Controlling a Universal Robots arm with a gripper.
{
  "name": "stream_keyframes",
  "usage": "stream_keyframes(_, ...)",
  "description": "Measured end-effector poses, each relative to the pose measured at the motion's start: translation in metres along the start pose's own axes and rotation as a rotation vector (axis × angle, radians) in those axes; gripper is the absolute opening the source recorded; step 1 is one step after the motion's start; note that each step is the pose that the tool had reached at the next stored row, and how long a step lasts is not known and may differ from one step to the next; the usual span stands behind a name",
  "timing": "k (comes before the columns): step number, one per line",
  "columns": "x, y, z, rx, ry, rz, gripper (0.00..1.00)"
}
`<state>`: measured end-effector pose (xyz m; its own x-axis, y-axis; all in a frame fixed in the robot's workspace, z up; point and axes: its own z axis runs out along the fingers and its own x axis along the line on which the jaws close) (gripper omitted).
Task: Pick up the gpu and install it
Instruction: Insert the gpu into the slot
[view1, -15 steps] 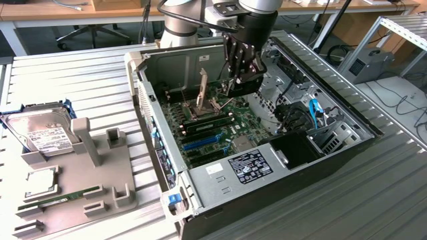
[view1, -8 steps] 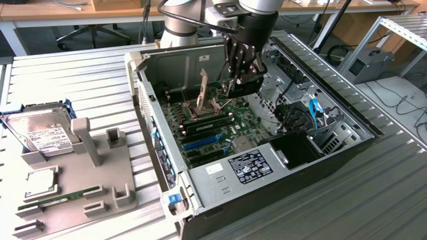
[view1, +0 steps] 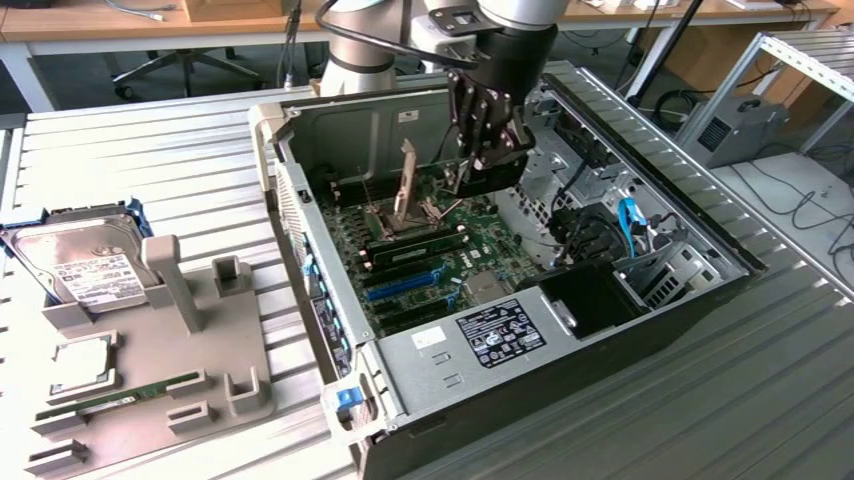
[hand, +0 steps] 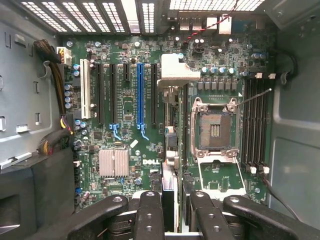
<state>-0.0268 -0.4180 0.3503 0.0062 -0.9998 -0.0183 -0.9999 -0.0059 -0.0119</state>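
Here the gpu (hand: 170, 192) hangs edge-on between the gripper's (view1: 483, 150) fingers (hand: 150, 215), which are clamped on it, over the open computer case (view1: 400, 380). Its long axis runs parallel to the blue slot (hand: 140, 95), which lies on the motherboard (hand: 125, 125) slightly aside away from the processor socket.

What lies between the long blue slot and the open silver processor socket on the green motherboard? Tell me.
In the wrist view, a narrow black slot and the dark gpu, seen edge-on and held in the gripper.
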Motion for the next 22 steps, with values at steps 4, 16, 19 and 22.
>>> stream_keyframes(4, 0.0014, 0.0000, 0.0003, 0.0000, 0.0000, 0.000, 0.26)
stream_keyframes(16, 0.0038, 0.0000, 0.0007, 0.0000, 0.0000, 0.000, 0.26)
stream_keyframes(19, 0.0045, 0.0000, 0.0008, 0.0000, 0.0001, 0.000, 0.26)
stream_keyframes(22, 0.0051, 0.0000, 0.0009, 0.0000, 0.0000, 0.000, 0.26)
